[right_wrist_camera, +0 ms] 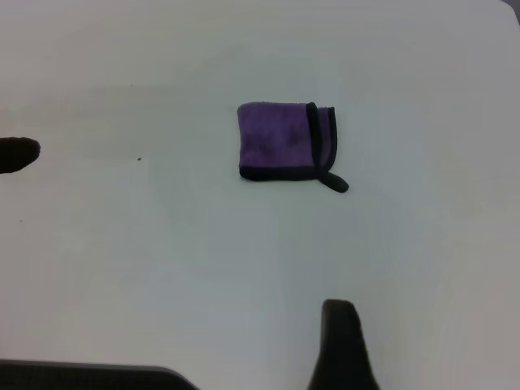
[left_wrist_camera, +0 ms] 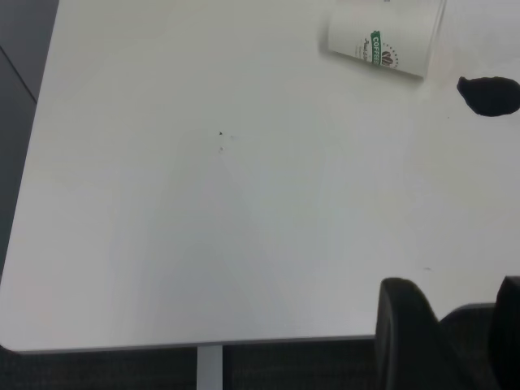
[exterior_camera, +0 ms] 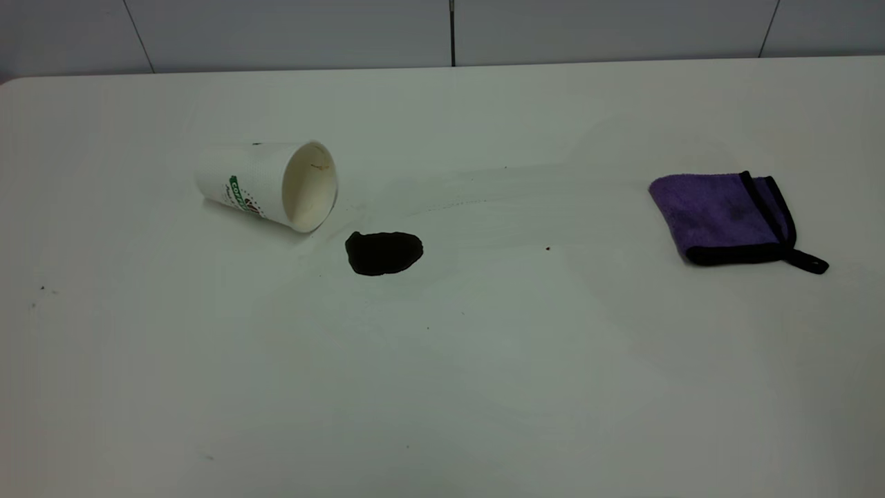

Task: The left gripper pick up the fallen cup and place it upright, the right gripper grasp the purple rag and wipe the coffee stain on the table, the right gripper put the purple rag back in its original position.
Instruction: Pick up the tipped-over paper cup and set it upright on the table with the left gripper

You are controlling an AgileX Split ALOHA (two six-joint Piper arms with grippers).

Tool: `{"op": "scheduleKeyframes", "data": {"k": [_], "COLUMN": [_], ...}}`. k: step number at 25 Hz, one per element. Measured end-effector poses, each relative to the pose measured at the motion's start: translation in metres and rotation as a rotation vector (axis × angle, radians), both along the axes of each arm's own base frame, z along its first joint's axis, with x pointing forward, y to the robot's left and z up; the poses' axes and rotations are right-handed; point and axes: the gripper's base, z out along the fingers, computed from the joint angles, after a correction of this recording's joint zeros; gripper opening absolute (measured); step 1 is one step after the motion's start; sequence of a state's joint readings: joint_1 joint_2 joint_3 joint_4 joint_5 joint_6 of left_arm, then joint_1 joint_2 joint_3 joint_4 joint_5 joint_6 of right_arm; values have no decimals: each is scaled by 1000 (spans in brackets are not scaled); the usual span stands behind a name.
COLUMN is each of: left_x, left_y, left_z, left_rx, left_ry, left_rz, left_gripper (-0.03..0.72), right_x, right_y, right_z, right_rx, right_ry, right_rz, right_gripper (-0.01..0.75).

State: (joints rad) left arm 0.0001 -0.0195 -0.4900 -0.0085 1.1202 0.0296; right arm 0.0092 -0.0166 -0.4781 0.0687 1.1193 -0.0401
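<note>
The cup (exterior_camera: pixel 269 183) lies on its side at the table's (exterior_camera: pixel 484 380) back left, mouth toward the coffee stain (exterior_camera: pixel 384 252), a glossy black puddle just in front of it. The purple rag (exterior_camera: pixel 726 218), folded with black trim, lies at the right. Neither gripper shows in the exterior view. My left gripper (left_wrist_camera: pixel 455 317) is open and empty over the table's near edge, far from the cup (left_wrist_camera: pixel 382 41) and stain (left_wrist_camera: pixel 490 95). My right gripper (right_wrist_camera: pixel 341 341) shows only partly, well short of the rag (right_wrist_camera: pixel 284 140); the stain (right_wrist_camera: pixel 16 154) is off to one side.
A grey panelled wall (exterior_camera: pixel 442 31) runs behind the table. A few tiny dark specks (exterior_camera: pixel 547 247) dot the tabletop. The table's near edge and corner (left_wrist_camera: pixel 24 341) show in the left wrist view, with dark floor beyond.
</note>
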Motion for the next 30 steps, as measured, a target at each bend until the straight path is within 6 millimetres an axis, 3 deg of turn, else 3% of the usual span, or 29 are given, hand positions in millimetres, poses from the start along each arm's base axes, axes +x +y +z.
{"op": "scheduleKeyframes", "data": {"k": [14, 18, 21, 24, 27, 30], "left_x": [0, 12, 38, 81, 133, 190], "left_y": [1, 6, 11, 14, 16, 16], "left_z": [0, 5, 25, 43, 50, 44], "left_rx": [7, 41, 84, 130, 182, 207], "left_ry": [0, 62, 119, 201, 295, 397], "left_rz": [5, 58, 88, 91, 67, 31], "left_gripper": [283, 285, 301, 347, 455, 594], "right_x": [0, 0, 0, 0, 0, 0], "right_y": [0, 0, 0, 0, 0, 0], "right_z": [0, 0, 0, 0, 0, 0], "right_rx": [0, 0, 0, 0, 0, 0], "right_ry": [0, 0, 0, 0, 0, 0], "right_rz": [0, 0, 0, 0, 0, 0], "right_gripper": [580, 580, 580, 580, 580, 580]}}
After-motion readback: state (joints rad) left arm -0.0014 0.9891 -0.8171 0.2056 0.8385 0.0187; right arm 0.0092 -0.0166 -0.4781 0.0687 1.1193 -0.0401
